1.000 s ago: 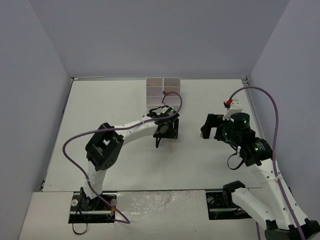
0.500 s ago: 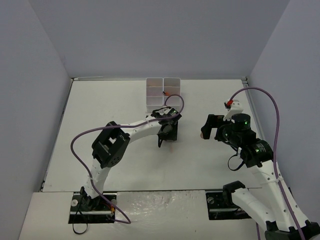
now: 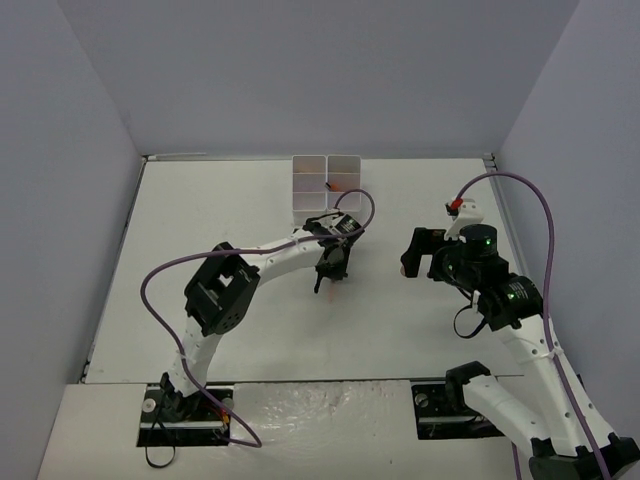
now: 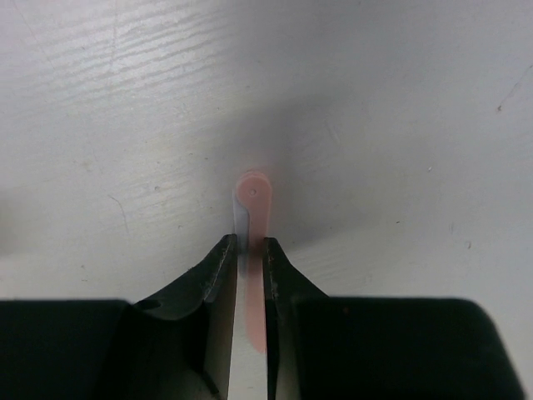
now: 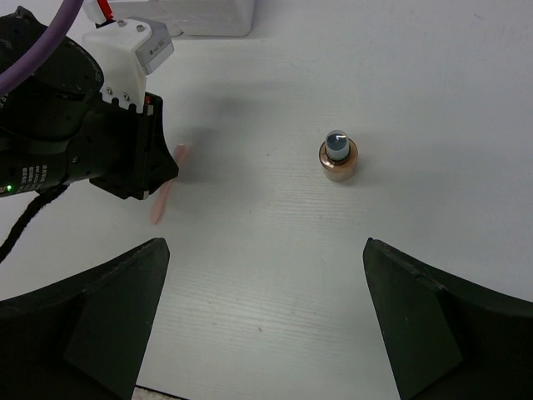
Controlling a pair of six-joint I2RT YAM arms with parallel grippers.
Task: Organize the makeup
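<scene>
A thin pink stick (image 4: pixel 252 198) lies on the white table, and my left gripper (image 4: pixel 250 247) is shut on it, with the rounded end poking out past the fingertips. From above, that gripper (image 3: pixel 328 272) sits just in front of the white gridded box (image 3: pixel 327 170). The right wrist view shows the stick (image 5: pixel 160 206) under the left gripper (image 5: pixel 125 162). A small tan bottle with a dark cap (image 5: pixel 338 157) stands upright ahead of my right gripper (image 5: pixel 265 244), which is open and empty. From above, the right gripper (image 3: pixel 415 255) hovers by that bottle (image 3: pixel 402 268).
The white box (image 5: pixel 191 18) stands at the back centre, and one compartment holds something reddish (image 3: pixel 335 186). Grey walls close in the table on three sides. A purple cable loops off each arm.
The left jaws have gone from open to closed onto the pink stick, and the left wrist has shifted slightly. The right arm has stayed put.
</scene>
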